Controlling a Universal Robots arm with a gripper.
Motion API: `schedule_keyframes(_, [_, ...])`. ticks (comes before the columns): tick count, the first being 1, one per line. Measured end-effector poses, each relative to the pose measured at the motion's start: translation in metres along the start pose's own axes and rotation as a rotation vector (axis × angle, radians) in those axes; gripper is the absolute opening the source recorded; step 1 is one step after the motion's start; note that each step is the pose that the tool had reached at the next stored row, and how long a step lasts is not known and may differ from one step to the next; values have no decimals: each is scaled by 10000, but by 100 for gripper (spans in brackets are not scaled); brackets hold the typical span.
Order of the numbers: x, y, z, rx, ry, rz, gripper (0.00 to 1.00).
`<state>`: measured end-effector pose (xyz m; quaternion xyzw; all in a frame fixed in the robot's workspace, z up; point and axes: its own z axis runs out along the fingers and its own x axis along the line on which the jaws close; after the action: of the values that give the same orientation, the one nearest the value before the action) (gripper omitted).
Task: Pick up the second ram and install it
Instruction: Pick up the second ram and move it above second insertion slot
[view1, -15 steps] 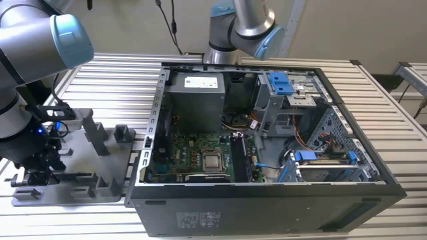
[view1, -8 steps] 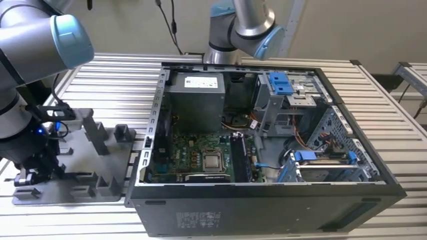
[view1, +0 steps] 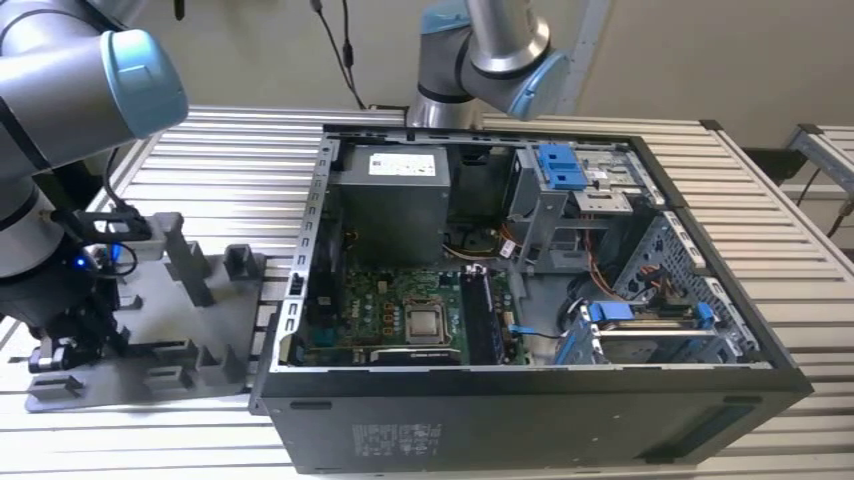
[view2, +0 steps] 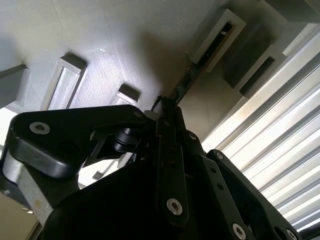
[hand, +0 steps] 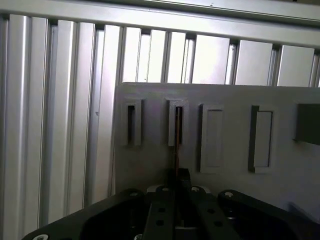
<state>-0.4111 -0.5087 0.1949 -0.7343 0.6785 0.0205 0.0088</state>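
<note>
Second ram (view2: 186, 80), second wrist view: a thin dark stick seen edge-on, it is standing in a raised slot of the grey fixture plate (view2: 115, 40) and reaching as far as the fingertips.
Gripper (view2: 163, 111), second wrist view: its fingers are drawn narrow and are pinching the middle of the ram between them.
Table (view2: 280, 130), second wrist view: its ribbed metal slats are running along beside the plate's edge.
Second ram (hand: 176, 137), first wrist view: it is showing as a thin dark line rising out of a framed slot, one in from the end of a row of such slots.
Gripper (hand: 178, 176), first wrist view: it is sitting just short of that slot and clamping the ram's edge.
Fixture plate (hand: 235, 95), first wrist view: it is lying flat on the slatted table (hand: 50, 125).
Gripper (view1: 60, 352), exterior view: it is hanging low over the fixture plate (view1: 200, 330), at the exterior view's left.
Computer case (view1: 534, 410), exterior view: it is lying open on the table (view1: 240, 160), just beside the plate on the exterior view's right.
Motherboard (view1: 387, 300), exterior view: it is lying exposed inside the case.
Other arm (view1: 481, 50), exterior view: it is standing behind the case.
</note>
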Motion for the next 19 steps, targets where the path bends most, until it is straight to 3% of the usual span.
schedule_keyframes(12, [-3,1,-2,4,16,2,14])
schedule_keyframes(19, [-15,6,-316,1,31,1,14])
